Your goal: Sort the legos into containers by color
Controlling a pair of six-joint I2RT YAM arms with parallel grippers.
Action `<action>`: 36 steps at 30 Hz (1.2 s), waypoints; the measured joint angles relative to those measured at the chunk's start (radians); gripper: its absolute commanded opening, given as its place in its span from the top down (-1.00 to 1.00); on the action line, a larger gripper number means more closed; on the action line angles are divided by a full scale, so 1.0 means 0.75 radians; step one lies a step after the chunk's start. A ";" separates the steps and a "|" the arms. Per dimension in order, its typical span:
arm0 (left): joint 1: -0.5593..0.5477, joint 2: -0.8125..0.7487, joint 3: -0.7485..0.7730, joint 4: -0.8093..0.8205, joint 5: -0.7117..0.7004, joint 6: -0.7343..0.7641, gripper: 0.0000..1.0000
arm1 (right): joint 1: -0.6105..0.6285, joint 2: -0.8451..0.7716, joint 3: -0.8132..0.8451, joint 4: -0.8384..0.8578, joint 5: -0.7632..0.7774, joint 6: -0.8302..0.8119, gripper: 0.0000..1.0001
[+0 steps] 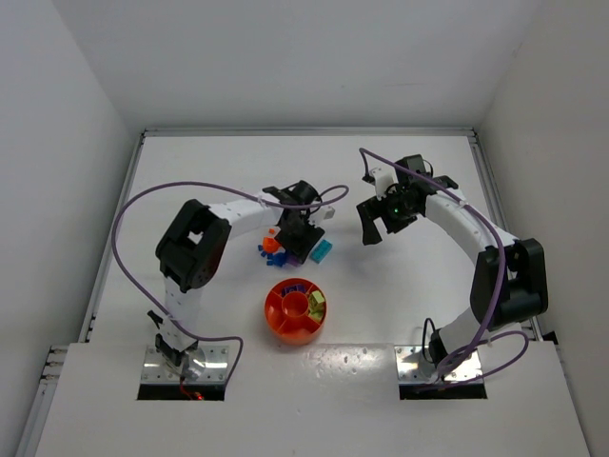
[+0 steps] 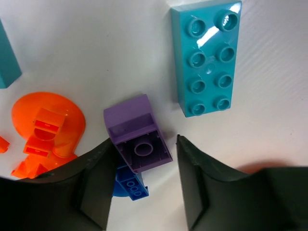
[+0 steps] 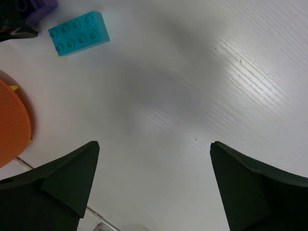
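Reaches right toward mid-scene with left arm (image 1: 233,214), elbow raised at left. Points left gripper (image 2: 144,180) straight down, low, fingers (image 2: 94,192) parted a little. Arcs far then left with right arm (image 1: 466,224). Hangs right gripper (image 3: 154,187) higher, facing down, jaws spread wide, well apart from left gripper.

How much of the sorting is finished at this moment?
Done: a few bricks already lie in the tray. In hand: the left jaws stand open around a purple brick, not gripped yet. Left: the teal brick, a blue brick and orange pieces on the table.
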 measured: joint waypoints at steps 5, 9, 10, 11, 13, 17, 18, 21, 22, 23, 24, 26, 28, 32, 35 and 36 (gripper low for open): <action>-0.013 0.000 -0.002 -0.012 0.010 0.002 0.12 | 0.000 0.000 0.001 -0.001 0.000 0.000 -0.96; -0.035 0.013 0.022 -0.030 0.010 0.002 0.41 | 0.000 0.000 0.001 -0.001 -0.001 0.000 -0.96; -0.037 0.019 0.033 -0.032 0.010 0.002 0.46 | 0.000 0.000 0.000 0.000 -0.001 0.000 -0.96; -0.039 0.028 0.047 -0.033 0.010 0.002 0.50 | 0.000 0.000 0.000 -0.001 0.000 0.000 -0.96; -0.039 0.032 0.061 -0.025 0.005 0.007 0.56 | 0.000 0.000 0.000 0.000 0.000 0.000 -0.96; -0.028 0.006 0.067 0.000 0.008 0.035 0.59 | 0.000 0.000 0.000 -0.001 0.000 0.000 -0.93; -0.023 -0.017 0.066 0.008 0.018 0.046 0.59 | 0.000 0.000 0.000 -0.001 -0.001 -0.001 -0.93; 0.007 -0.141 0.050 0.027 0.086 0.094 0.59 | 0.000 0.000 0.001 -0.001 0.000 -0.001 -0.93; 0.022 -0.200 0.042 0.031 0.117 0.114 0.59 | 0.000 0.000 0.000 0.000 -0.001 -0.001 -0.93; 0.038 -0.259 0.034 0.039 0.149 0.136 0.59 | 0.000 0.000 0.000 -0.001 -0.001 -0.001 -0.93; 0.056 -0.327 0.024 0.042 0.191 0.160 0.59 | 0.000 0.000 0.000 0.000 -0.001 -0.001 -0.93; 0.083 -0.443 0.015 0.037 0.276 0.222 0.59 | 0.000 0.000 0.000 -0.001 -0.002 0.000 -0.93; 0.101 -0.528 0.015 0.012 0.358 0.283 0.59 | 0.000 0.000 0.000 -0.001 -0.003 -0.004 -0.93; 0.096 -0.603 0.011 -0.135 0.531 0.447 0.48 | 0.000 0.000 0.000 0.000 -0.008 -0.009 -0.93; 0.083 -0.603 -0.004 -0.284 0.615 0.587 0.43 | 0.000 0.000 0.000 0.000 -0.010 -0.011 -0.93; 0.076 -0.603 -0.010 -0.336 0.633 0.630 0.43 | 0.000 0.000 0.001 -0.001 -0.011 -0.014 -0.93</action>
